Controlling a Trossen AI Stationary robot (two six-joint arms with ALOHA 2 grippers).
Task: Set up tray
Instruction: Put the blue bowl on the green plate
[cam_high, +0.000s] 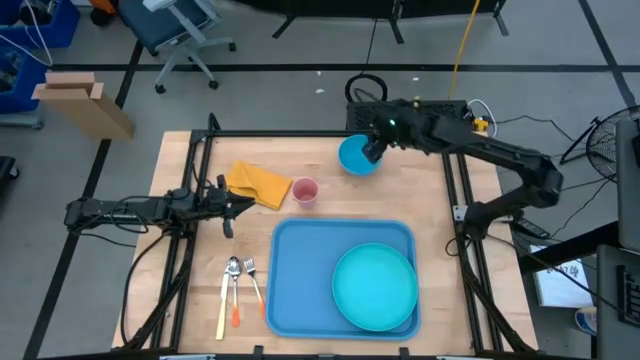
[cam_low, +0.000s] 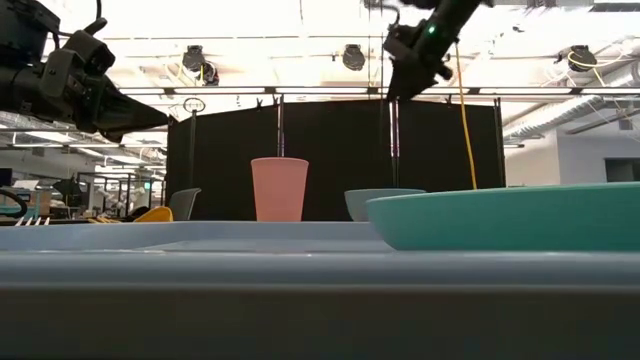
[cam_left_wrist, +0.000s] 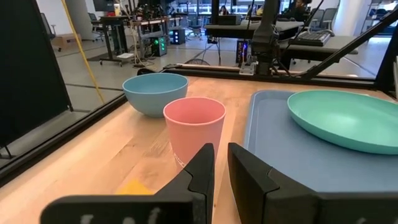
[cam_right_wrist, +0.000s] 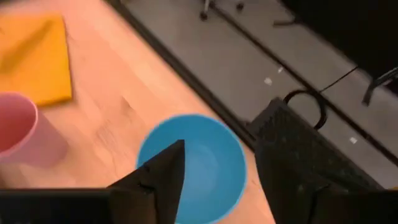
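At the tabletop's left edge you have the left gripper (cam_high: 232, 206), fingers nearly together and holding nothing, beside the yellow cloth (cam_high: 258, 183). Near the front edge, left of the tray, lie a spoon (cam_high: 230, 281) and a fork (cam_high: 254, 287). The pink cup (cam_high: 305, 191) stands upright between the cloth and the blue bowl (cam_high: 354, 157); you can see into the cup from above, and it looks empty. The bowl sits near the tabletop's far edge, and your right wrist view shows it empty. The right gripper (cam_high: 373, 149) hovers over the bowl's rim, fingers apart, gripping nothing. The tray (cam_high: 300, 275) lies flat against the front edge, right of centre. In it rests the teal plate (cam_high: 374, 287), filling the tray's right-hand front corner, with nothing on it.
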